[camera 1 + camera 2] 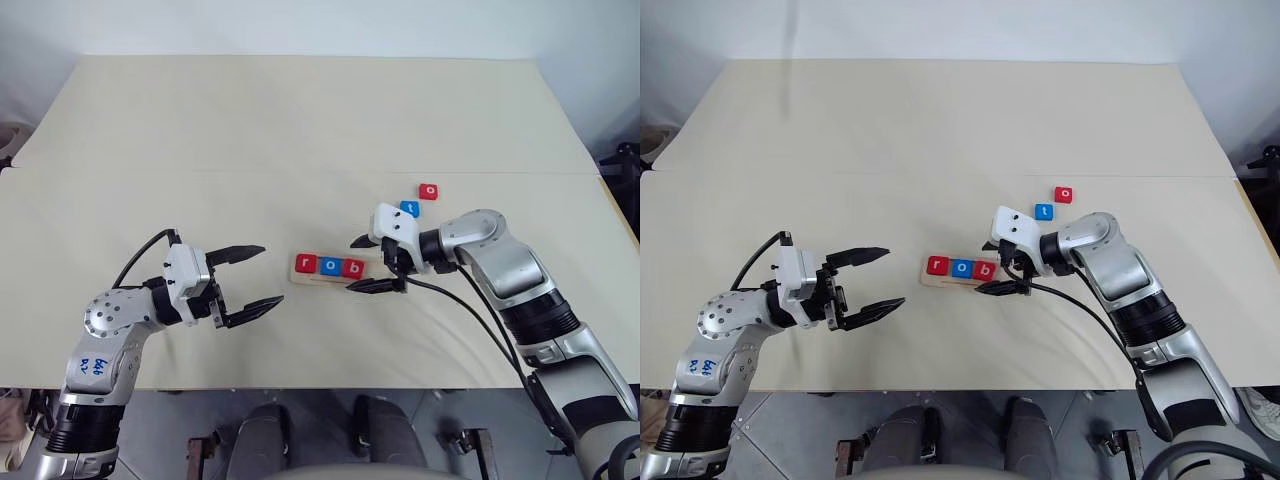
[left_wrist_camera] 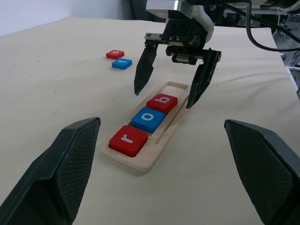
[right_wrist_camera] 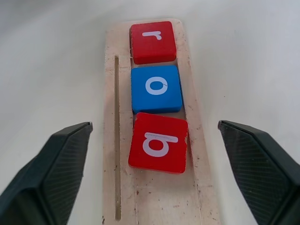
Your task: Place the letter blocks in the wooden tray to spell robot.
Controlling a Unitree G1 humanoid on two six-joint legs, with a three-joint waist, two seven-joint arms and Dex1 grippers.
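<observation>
Right claw (image 1: 366, 264) hangs over the end of the wooden tray (image 2: 140, 161), just past the red b block (image 2: 162, 102). Its two black fingers stand wide apart with nothing between them — one on each side of the tray.

Three blocks lie in the tray in a row. First comes the red r block (image 2: 128, 139), then the blue o block (image 2: 147, 119), then the red b. The b sits a bit crooked, and the rest of the tray past it is bare wood.

Two more blocks lie on the table (image 1: 300, 130), away from the tray — the blue t block (image 1: 410, 208) and the red o block (image 1: 428, 190), close together.

Left claw (image 1: 250, 280) floats above the table, off to the left of the tray. Its fingers are wide apart too, and it holds nothing.
</observation>
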